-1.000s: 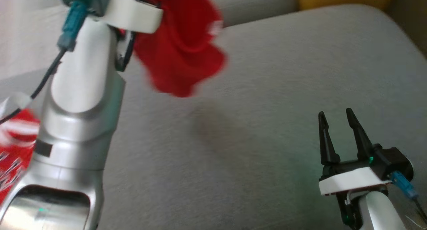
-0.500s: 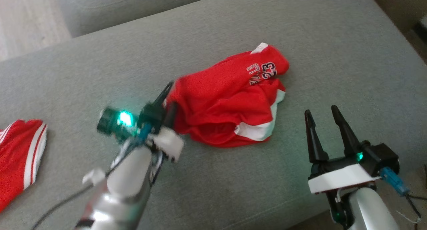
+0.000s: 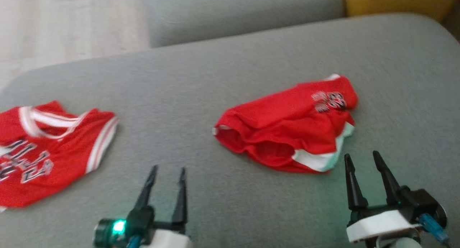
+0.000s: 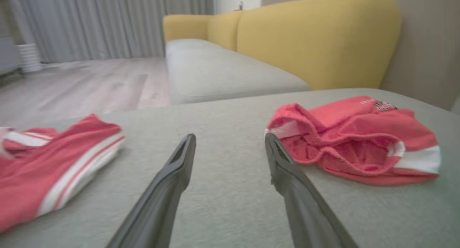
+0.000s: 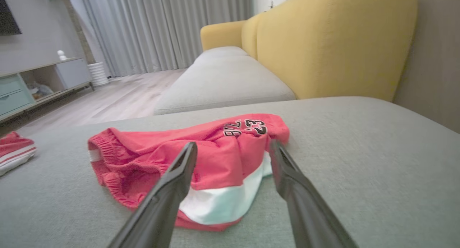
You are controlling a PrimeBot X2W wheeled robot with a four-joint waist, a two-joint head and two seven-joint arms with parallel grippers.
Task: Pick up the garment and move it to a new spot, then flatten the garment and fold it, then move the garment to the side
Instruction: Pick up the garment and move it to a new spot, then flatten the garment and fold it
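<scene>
The garment (image 3: 54, 147), a red mesh shirt with white-and-red stripe trim and lettering, lies rumpled at the left edge of the grey cushion (image 3: 201, 82). It also shows in the left wrist view (image 4: 54, 161) and far left in the right wrist view (image 5: 14, 151). My left gripper (image 3: 168, 169) stands open and empty to its right, fingers apart (image 4: 230, 136) over bare cushion. Red shorts (image 3: 287, 125) with a white band and "23" lie crumpled centre-right (image 4: 359, 140). My right gripper (image 3: 361, 155) is open just in front of the shorts (image 5: 215, 151), holding nothing (image 5: 233, 143).
A second grey seat cushion (image 5: 222, 82) and a yellow sofa back (image 5: 323, 43) lie beyond. Wooden floor (image 4: 90, 82), grey curtains (image 5: 161, 28) and a low cabinet (image 5: 39, 82) are at the far left. The cushion's rounded edge drops off at the right (image 3: 445, 36).
My left gripper carried the red shorts hanging from shut fingers, laid them on the cushion, opened and drew back to the lower left. The head camera shifted. The right gripper stayed open.
</scene>
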